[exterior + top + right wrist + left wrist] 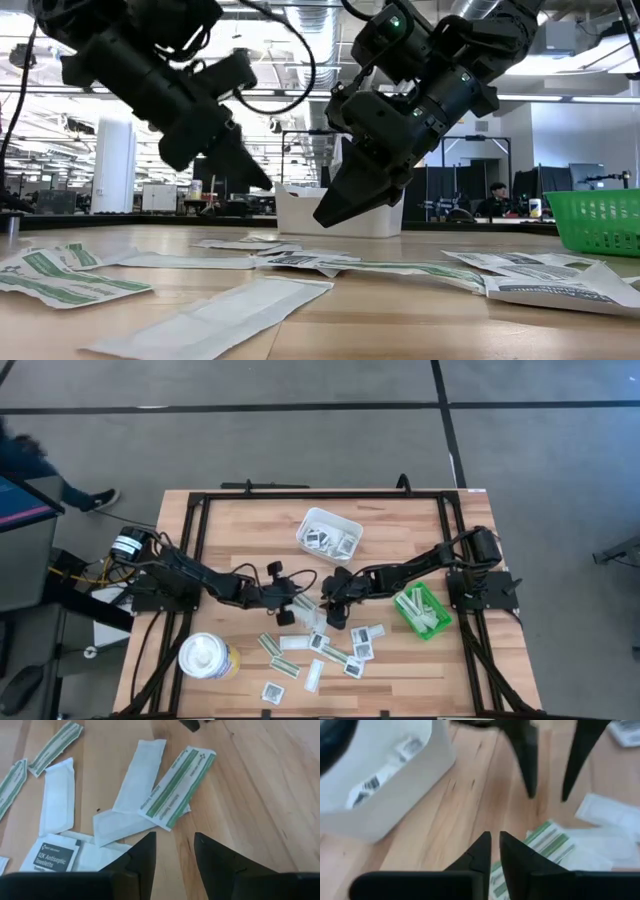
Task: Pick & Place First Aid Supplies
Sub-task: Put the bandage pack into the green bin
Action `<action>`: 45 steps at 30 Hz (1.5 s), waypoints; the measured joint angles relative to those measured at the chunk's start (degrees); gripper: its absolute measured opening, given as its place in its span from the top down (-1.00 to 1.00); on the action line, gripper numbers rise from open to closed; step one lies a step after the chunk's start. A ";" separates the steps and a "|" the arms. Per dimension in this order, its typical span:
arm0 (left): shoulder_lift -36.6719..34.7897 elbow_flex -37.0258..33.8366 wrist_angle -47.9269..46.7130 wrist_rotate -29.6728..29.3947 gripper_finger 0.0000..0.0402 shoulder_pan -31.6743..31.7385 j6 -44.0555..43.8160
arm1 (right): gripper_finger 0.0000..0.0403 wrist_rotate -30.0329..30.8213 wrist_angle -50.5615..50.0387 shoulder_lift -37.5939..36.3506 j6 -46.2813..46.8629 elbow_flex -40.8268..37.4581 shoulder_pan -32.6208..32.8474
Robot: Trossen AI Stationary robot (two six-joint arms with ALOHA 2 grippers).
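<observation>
Wooden table (230, 520) carries the packets (320, 655) scattered just below both grippers, and we judge the right gripper (174, 851), fingers parted and empty, poised to pick, while the left gripper (494, 851) hovers nearly closed, empty.

Worktop (240, 520) bare at rear left. Packets (320, 650) crowd front centre. White tray (330, 531), green bin (423, 610), round tub (207, 656) block passage; both tools hover mid-worktop.

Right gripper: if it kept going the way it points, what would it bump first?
Probably the green-striped packet lying just ahead of the right gripper, on top of a plain white strip; depth is hard to judge.
</observation>
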 joint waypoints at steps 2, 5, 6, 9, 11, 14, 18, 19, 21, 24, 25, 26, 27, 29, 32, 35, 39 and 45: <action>0.19 -0.02 -2.14 -0.01 0.72 0.47 -1.88 | 0.38 0.00 -0.23 0.00 0.01 0.00 0.02; 1.81 -0.05 -3.46 0.02 0.59 1.46 -4.20 | 0.40 -0.01 -0.27 0.00 0.01 0.00 0.08; 2.53 -0.07 -3.43 0.04 0.55 1.84 -4.70 | 0.40 -0.02 -0.26 0.00 0.01 0.00 0.10; 4.64 -0.04 -3.23 1.93 0.44 2.85 -5.80 | 0.41 0.00 -0.26 -0.01 0.01 0.00 0.10; 5.98 -0.04 -3.19 5.49 0.37 3.56 -6.64 | 0.41 0.00 -0.26 0.00 0.01 0.00 0.09; 7.45 0.15 -2.06 6.98 0.31 4.46 -6.77 | 0.41 -0.01 -0.26 -0.02 0.01 0.00 0.09; 8.34 0.26 -1.73 7.04 0.37 5.51 -5.28 | 0.41 0.00 -0.26 -0.02 0.01 0.00 0.09; 8.38 0.26 -1.75 7.06 0.42 5.51 -4.62 | 0.41 0.00 -0.26 -0.02 -0.01 0.00 0.09; 8.42 0.20 -1.73 7.08 0.58 5.48 -3.83 | 0.41 0.00 -0.26 -0.02 -0.01 0.00 0.09; 8.45 0.15 -1.68 7.10 0.87 5.49 -3.53 | 0.41 0.02 -0.26 -0.02 0.01 0.00 0.09; 8.47 0.14 -1.30 7.12 0.93 5.49 -3.50 | 0.41 0.02 -0.26 -0.02 -0.01 0.00 0.09; 8.49 0.06 -0.52 7.10 0.95 5.44 -3.22 | 0.41 0.02 -0.25 -0.02 -0.01 0.00 0.09; 8.55 0.00 0.27 7.06 0.95 5.26 -2.81 | 0.41 0.02 -0.24 -0.02 -0.01 0.00 0.09; 8.77 -0.15 2.97 7.19 0.95 4.74 -1.15 | 0.41 0.04 -0.24 -0.02 -0.01 0.00 0.09; 8.86 -0.23 7.34 7.77 0.96 3.42 1.73 | 0.41 0.04 -0.20 -0.02 0.01 0.00 -0.19; 8.84 -0.14 8.99 4.66 0.97 2.15 4.09 | 0.41 0.11 0.11 -0.03 -0.01 0.00 -0.33; 8.84 -0.17 11.53 -0.12 0.97 0.92 4.89 | 0.41 0.09 1.46 -0.04 -0.01 0.00 -0.27; 8.75 -0.15 14.97 -0.26 0.97 0.26 4.94 | 0.41 0.11 2.16 -0.04 -0.01 0.00 -0.31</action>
